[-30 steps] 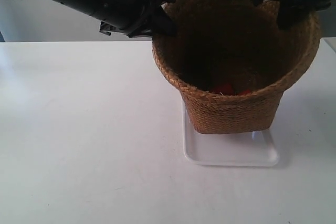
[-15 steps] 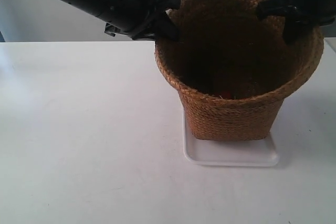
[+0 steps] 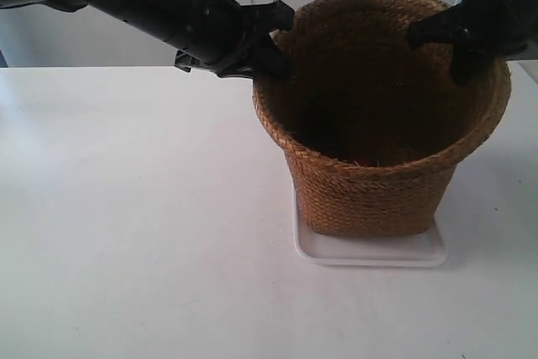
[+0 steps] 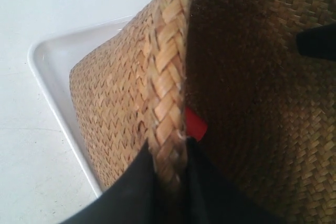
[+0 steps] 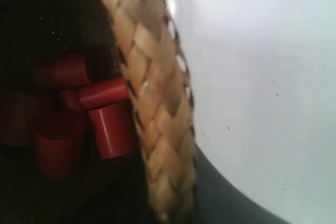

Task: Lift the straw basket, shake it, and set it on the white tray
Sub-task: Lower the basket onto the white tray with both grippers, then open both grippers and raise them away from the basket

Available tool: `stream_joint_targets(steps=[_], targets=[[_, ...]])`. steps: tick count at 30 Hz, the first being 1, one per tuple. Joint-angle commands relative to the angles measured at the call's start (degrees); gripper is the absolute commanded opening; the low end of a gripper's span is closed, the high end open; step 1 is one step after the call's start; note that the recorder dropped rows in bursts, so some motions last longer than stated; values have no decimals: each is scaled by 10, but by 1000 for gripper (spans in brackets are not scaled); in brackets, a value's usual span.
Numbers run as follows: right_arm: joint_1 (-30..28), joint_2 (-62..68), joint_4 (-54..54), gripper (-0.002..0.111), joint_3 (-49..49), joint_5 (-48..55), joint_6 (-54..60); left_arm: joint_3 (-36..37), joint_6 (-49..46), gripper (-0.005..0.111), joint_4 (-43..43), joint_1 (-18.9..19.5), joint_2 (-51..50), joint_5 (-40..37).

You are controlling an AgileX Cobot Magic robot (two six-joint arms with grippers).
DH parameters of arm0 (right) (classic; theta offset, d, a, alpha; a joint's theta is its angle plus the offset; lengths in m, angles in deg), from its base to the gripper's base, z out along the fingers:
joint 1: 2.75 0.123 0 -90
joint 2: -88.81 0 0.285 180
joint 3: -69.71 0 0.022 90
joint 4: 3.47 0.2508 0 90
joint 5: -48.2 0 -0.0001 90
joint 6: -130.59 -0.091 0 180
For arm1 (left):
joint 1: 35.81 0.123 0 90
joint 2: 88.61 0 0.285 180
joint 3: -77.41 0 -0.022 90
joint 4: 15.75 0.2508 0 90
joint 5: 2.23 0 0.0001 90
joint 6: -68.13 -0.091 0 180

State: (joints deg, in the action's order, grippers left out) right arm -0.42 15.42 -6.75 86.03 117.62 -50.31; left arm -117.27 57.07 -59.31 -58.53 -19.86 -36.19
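Brown woven straw basket (image 3: 378, 182) is tipped, mouth toward the exterior camera, as it comes down onto the shallow glossy white plastic tray (image 3: 370, 254); base looks to be coming down inside the tray's low lip, with a bare strip of tray showing in front; can't tell whether the full weight is down yet.

Left gripper (image 4: 168, 149): clenched on the braided rim (image 4: 168, 66), one black finger on each side of the weave.
Right gripper (image 5: 178, 203): one dark finger lies against the outside of the rim, the inner side is lost in shadow; the exterior view shows a black finger inside the basket wall, so I read it as clamped on the rim too.
In the exterior view, the arm at the view's left (image 3: 168, 10) and the arm at the view's right (image 3: 496, 6) hold opposite sides of the rim.

Small red cylinders (image 5: 107, 124) lie loose in the bottom.

My read: lift and shake are done, this is the set-down and release. To do it well:
- confirm the base sits flat, with no corner riding on the tray lip;
- open both grippers together; one side letting go first could tilt or drag a light basket;
- open wide, since straw snags; then retreat straight up past the rim before swinging outward;
- keep it slow; the glossy tray may slide on the white table (image 3: 126, 208).
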Motion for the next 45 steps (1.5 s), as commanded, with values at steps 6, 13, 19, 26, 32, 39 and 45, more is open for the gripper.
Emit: stream_joint_targets(steps=[6, 13, 19, 26, 32, 39, 45], targets=[[-5, 7, 1, 4, -3, 5, 9, -8, -19, 5, -23, -7, 1, 14], [-5, 7, 1, 51, -3, 5, 9, -8, -40, 55, -23, -7, 1, 10], [-5, 7, 3, 65, -3, -3, 9, -8, -42, 70, -23, -7, 1, 10], [-5, 5, 3, 65, -3, -11, 9, -8, -43, 77, -23, -7, 1, 18], [-5, -11, 0, 65, -3, -21, 9, -8, -44, 77, -21, -7, 1, 22], [-5, -28, 0, 65, -3, -38, 9, -8, -57, 86, -6, -7, 1, 26], [-5, -29, 0, 65, -3, -38, 14, -8, -57, 96, 2, -7, 1, 26]])
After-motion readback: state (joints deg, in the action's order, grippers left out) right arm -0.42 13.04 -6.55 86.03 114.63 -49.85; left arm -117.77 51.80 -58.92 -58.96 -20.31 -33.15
